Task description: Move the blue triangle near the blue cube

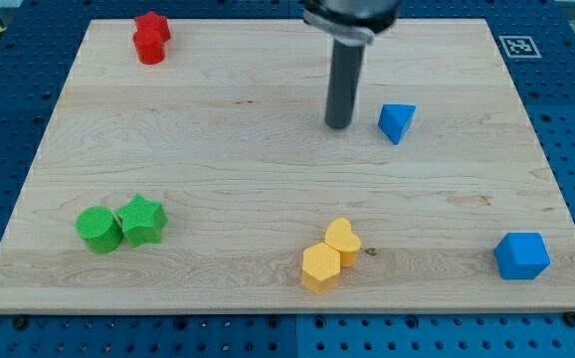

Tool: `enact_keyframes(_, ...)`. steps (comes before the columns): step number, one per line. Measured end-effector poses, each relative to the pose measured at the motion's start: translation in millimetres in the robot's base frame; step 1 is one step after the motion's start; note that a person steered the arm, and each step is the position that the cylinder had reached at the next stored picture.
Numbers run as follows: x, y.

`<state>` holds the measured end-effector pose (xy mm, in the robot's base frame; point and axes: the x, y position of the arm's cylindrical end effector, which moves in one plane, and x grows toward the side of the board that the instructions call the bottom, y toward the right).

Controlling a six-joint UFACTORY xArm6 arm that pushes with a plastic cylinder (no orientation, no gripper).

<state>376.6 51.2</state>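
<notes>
Up near the top middle of the pale wooden board (268, 179), my tip (338, 125) sits just to the view's left of the small blue triangle block (396, 121), close but with a sliver of wood showing between them, so not touching as far as I can tell. No jaws on this rig, just the dark rod, so nothing is gripped or held.

The blue cube block (521, 256) is way down at the view's bottom right corner, well apart from the triangle. So I'd say we're at the lining-up stage, the push itself not yet begun.

Next move probably needs the tip shifted more toward the view's top-left of the triangle, since the push has to go down and to the right. From straight left it'd likely slide sideways off toward the board's edge.

Containers: none anywhere, just loose blocks on the board.
</notes>
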Motion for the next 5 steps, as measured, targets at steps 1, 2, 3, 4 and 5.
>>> enact_keyframes(1, -28.4, 24.5)
enact_keyframes(2, 1.6, 58.8)
enact_keyframes(3, 37.1, 69.3)
enact_keyframes(4, 49.3, 89.4)
enact_keyframes(5, 52.1, 107.1)
